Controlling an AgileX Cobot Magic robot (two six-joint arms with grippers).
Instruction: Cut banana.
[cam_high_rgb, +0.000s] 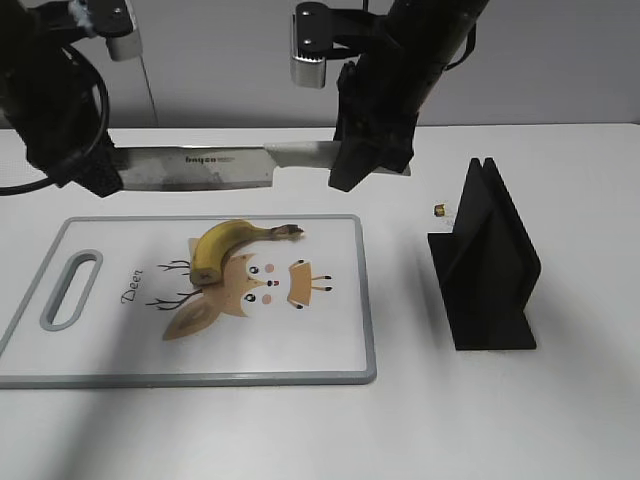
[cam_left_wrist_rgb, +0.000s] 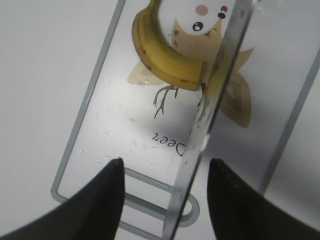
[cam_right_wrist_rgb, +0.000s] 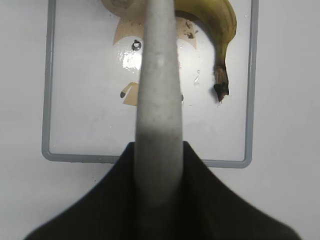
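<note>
Two black arms reach in from the top of the exterior view, one on each side. The right arm comes down at a slant, and the right claw (cam_high_rgb: 358, 160) is clamped on the grey handle of one knife (cam_high_rgb: 215, 167), which it holds level above the counter (cam_high_rgb: 560, 420) with the blade pointing to the left. In the right wrist view the handle runs straight out from between the two dark fingers (cam_right_wrist_rgb: 210, 195), which press on it from both sides. The left arm stands at the left edge, and the left claw (cam_left_wrist_rgb: 162, 200) is at the tip end of the blade. In the left wrist view its two fingers (cam_left_wrist_rgb: 102, 200) stand apart, and the thin blade passes between them; the pictures do not show whether either finger touches the blade. One banana (cam_high_rgb: 225, 245) lies on one white cutting board (cam_high_rgb: 330, 350) below the knife, curved, with its dark stem pointing to the right. It is cut off flat at one end and rests partly over the printed deer picture. One black knife stand (cam_high_rgb: 485, 265) sits on the counter to the right of the board, well apart from it. One small brown object (cam_high_rgb: 438, 210) lies just beside the stand.
</note>
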